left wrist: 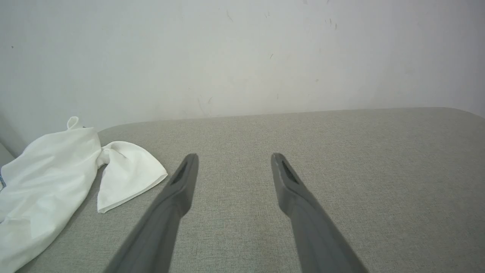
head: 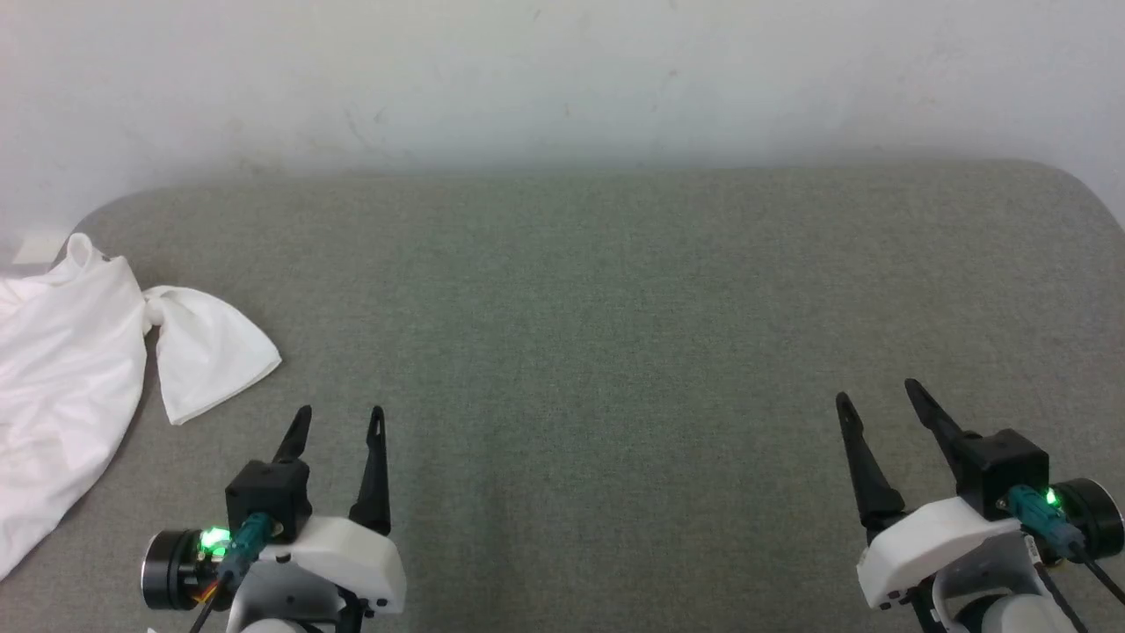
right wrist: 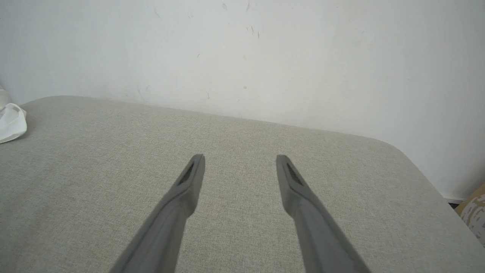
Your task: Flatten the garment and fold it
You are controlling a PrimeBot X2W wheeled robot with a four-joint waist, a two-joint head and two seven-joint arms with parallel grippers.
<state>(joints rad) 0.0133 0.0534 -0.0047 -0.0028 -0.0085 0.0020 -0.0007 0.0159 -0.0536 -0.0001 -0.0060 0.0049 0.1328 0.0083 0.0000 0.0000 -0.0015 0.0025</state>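
Well above the near part of the table (head: 615,290), the left fingers (head: 375,466) stand spread apart with nothing between them, tips aimed toward 12 o'clock. The left wrist view confirms it: both dark fingers (left wrist: 178,197) are splayed over bare grey cloth. Well off toward 3 o'clock, the right fingers (head: 864,466) are released in the same way and lean slightly toward 11 o'clock. They also grasp nothing, and the right wrist view shows them (right wrist: 187,189) above an empty stretch of the top.

I read this as a ready pose. The 2 arms are set wide, one toward each side, so that either can reach in without crossing the other.

From the left fingers, the garment (head: 61,369) lies toward 10 o'clock, near them but not touched. It is a crumpled white heap on the table's left side and runs out of the head view at 9 o'clock. 1 sleeve (head: 211,352) fans out from a pinched twist toward the middle of the table. It probably fell that way rather than being laid out. Nothing is flattened yet, so the whole task lies ahead. The left arm looks best placed to start.

From the right wrist, only a white corner of the garment (right wrist: 11,123) shows, at 9 o'clock.

No brand, label or writing can be read anywhere. The cloth looks plain white, and the wall (head: 562,79) carries only faint scuffs.
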